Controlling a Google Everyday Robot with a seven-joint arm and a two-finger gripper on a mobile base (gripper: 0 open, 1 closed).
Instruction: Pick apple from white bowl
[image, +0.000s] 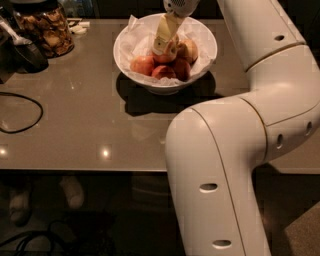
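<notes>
The white bowl (205, 47), lined with crinkled white paper, stands at the far middle of the table. It holds several apples. The pinkish-yellow apple (188, 50) lies at the top of the pile, with deeper red apples (143, 65) in front and to the left. My gripper (162, 48) reaches down into the bowl from above. Its tip is against the left side of the pinkish-yellow apple and over a reddish one. My arm hides a small part of the bowl's far rim.
A glass jar of brown snacks (46, 31) stands at the far left, with a dark object (25, 55) beside it. A black cable (22, 117) loops on the table's left. My white arm (225, 165) fills the right foreground. The table's front edge (85, 170) runs across the middle.
</notes>
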